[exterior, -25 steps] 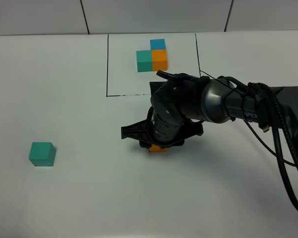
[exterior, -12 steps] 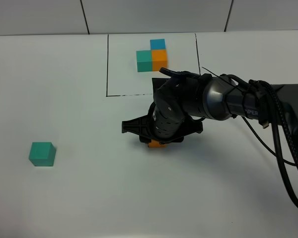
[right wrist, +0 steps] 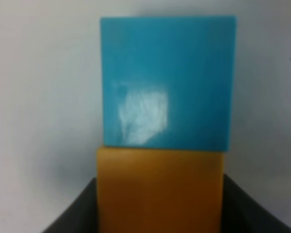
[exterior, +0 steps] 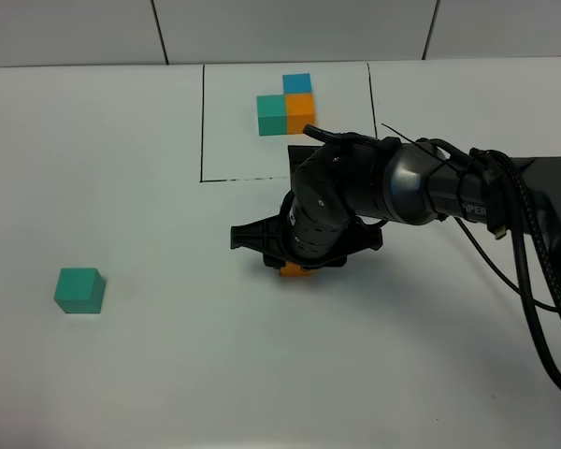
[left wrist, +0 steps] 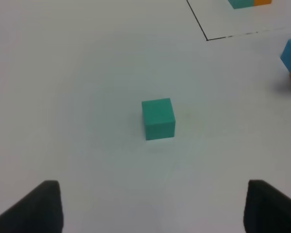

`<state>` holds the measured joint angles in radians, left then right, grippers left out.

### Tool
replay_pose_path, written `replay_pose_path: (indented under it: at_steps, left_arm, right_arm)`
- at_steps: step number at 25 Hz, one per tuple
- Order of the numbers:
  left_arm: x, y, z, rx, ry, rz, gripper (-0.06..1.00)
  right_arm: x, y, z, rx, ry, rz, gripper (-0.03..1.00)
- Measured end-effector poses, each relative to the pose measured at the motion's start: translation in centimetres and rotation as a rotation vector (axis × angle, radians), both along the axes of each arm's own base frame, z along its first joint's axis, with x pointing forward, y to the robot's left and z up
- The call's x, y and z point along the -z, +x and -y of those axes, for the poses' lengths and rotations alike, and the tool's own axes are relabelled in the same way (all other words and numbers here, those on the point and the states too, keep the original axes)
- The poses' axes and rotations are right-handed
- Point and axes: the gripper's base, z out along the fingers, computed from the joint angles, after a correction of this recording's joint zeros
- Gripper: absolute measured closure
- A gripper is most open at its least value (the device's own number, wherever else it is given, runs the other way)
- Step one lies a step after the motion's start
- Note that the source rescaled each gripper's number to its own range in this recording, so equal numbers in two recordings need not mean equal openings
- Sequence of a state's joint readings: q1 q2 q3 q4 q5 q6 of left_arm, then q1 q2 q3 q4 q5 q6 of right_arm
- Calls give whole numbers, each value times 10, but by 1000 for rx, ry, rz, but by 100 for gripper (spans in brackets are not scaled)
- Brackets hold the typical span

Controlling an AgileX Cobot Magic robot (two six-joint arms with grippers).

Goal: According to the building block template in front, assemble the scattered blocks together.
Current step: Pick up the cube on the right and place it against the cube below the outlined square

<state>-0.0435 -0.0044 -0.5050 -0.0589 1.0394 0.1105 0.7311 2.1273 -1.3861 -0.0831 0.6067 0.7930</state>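
Right gripper [right wrist: 160, 208] jaws clamped on the orange cube [right wrist: 159, 184], blue cube [right wrist: 167, 82] touching it just beyond the tips: square the faces flush per the template [exterior: 287, 106] before release; left gripper [left wrist: 155, 208] jaws open, teal cube [left wrist: 158, 118] ahead, untouched.

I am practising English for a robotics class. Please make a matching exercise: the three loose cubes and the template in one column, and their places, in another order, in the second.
Things
1 loose teal cube
2 loose orange cube
3 loose blue cube
4 template

Places
A inside the black outline
B held in the right pincer
C alone, before the open left pincer
D touching the orange cube

Pairs: 1-C, 2-B, 3-D, 4-A
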Motion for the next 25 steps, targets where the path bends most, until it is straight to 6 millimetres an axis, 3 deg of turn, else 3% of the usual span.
replay_pose_path:
  at_steps: [18, 21, 25]
  left_arm:
    - [0, 0, 0, 0, 0, 0, 7]
    - [0, 0, 0, 0, 0, 0, 7]
    - [0, 0, 0, 0, 0, 0, 7]
  right_arm:
    - [1, 0, 0, -22, -8, 1, 95]
    - [7, 0, 1, -26, -23, -13, 88]
    - [7, 0, 1, -41, -25, -8, 66]
